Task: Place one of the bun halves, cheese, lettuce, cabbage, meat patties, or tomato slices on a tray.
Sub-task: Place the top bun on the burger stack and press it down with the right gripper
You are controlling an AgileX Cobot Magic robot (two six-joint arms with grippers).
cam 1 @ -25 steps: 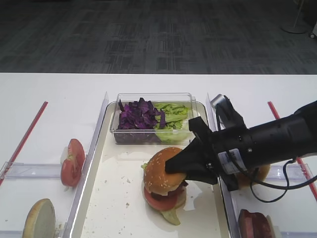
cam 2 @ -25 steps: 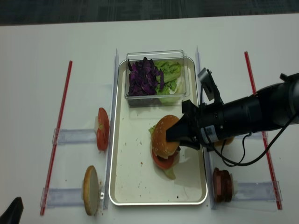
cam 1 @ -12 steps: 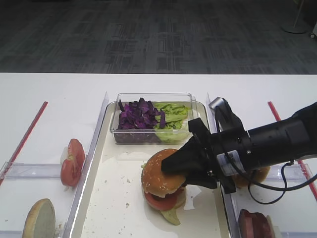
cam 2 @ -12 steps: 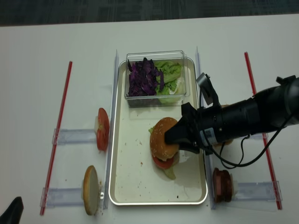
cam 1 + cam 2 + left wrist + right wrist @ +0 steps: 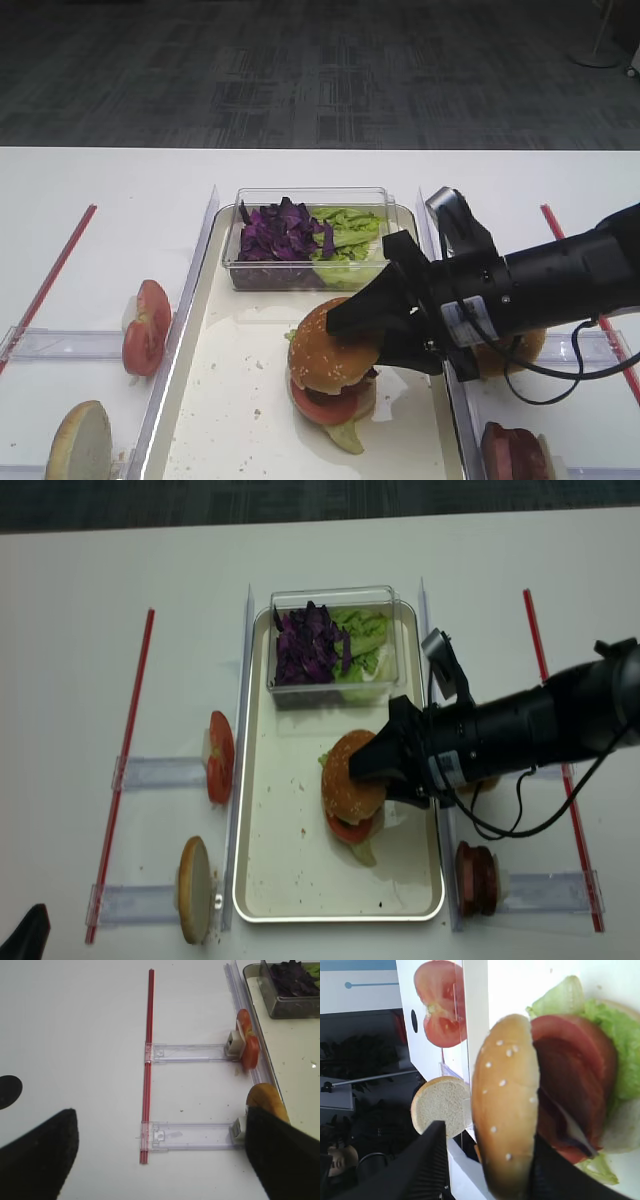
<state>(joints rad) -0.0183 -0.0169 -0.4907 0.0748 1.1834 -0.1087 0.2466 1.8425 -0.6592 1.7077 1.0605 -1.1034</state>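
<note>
A sesame bun half (image 5: 332,345) (image 5: 352,777) (image 5: 506,1105) sits dome-up on a stack of tomato slice (image 5: 565,1045), dark meat and lettuce (image 5: 610,1035) on the cream tray (image 5: 230,400) (image 5: 280,870). My right gripper (image 5: 358,338) (image 5: 368,780) (image 5: 489,1130) straddles the bun with its jaws open. One finger (image 5: 430,1160) stands clear of the dome, and the other lies against the bun's underside. My left gripper (image 5: 160,1160) hovers open over the white table at the front left, holding nothing.
A clear tub at the tray's far end holds purple cabbage (image 5: 280,232) and lettuce (image 5: 350,235). Left holders carry a tomato slice (image 5: 145,325) (image 5: 247,1045) and a bun half (image 5: 80,440) (image 5: 267,1102). Meat patties (image 5: 515,450) stand front right. Red strips (image 5: 125,770) flank both sides.
My right gripper's jaws have spread apart from their grip on the bun half, which now rests on the stack. The left arm has not moved.
</note>
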